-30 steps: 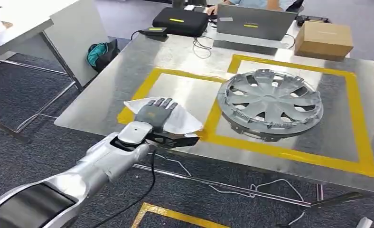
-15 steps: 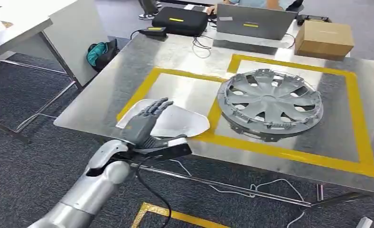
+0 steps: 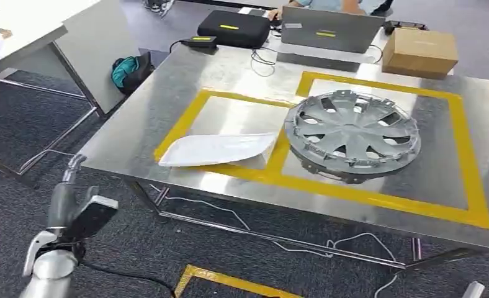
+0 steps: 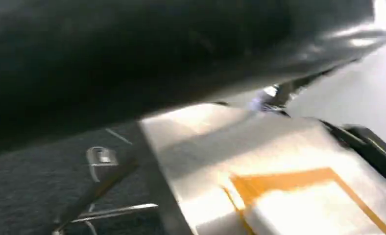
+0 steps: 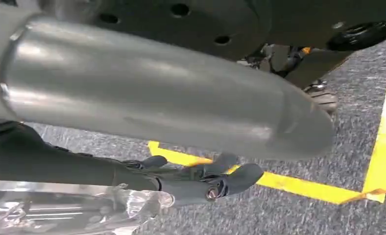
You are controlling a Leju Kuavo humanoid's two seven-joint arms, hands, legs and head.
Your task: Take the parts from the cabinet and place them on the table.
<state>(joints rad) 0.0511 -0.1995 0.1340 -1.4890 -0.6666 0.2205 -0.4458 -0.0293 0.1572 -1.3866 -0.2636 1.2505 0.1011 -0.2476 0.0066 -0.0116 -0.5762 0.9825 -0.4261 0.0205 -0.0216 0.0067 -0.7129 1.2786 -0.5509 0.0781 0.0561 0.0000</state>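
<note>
Steel table top no longer has the left hand over it: a second ago that hand lay on the flat white part, and now it hangs empty below the table's near edge, fingers loosely apart. Up and to its right the smooth, wedge-shaped part lies alone inside the yellow tape, beside the grey spoked wheel cover. Right hand hangs over grey carpet, fingers curled, holding nothing.
</note>
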